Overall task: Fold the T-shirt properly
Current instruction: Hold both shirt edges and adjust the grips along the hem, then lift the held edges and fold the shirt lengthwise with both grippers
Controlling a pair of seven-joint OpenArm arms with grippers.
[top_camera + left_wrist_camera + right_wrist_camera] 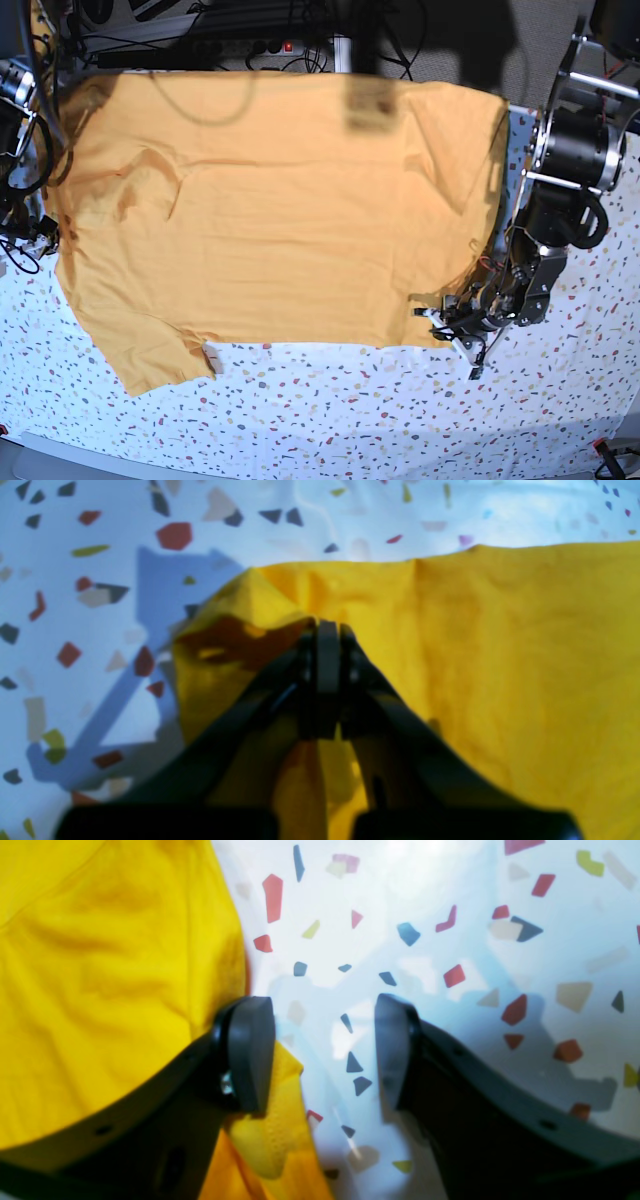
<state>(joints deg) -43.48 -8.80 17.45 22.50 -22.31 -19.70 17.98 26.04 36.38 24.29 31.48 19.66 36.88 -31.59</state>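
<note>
Cloth is already in our left pincer [327,630]: its jaws are pressed together on a raised peak of the T-shirt [270,200], at the corner that lies beside that arm in the base view. From the pinch the fabric tents up and falls away in soft creases, which tells us how it will handle: light, limp, no stiffness of its own, so it will drape and drag, not slide as one piece.

Our right pincer [325,1050] stands wide and holds nothing. One fingertip [247,1050] hangs at the shirt's edge, the other is over the bare speckled worktop [450,930]; whether it touches the cloth we cannot tell.

Outward from the shirt's gripped corner, the garment lies spread nearly flat across the worktop, one sleeve pointing toward the worktop's near edge and its far edge reaching the cables [200,45] behind. A few shallow wrinkles show on the side away from the gripped corner.

We judge that the best holds are corners and hems, where doubled cloth gives the jaws something to bite. A single layer mid-panel would bunch. Lifting one corner alone will likely skew the shirt.
</note>
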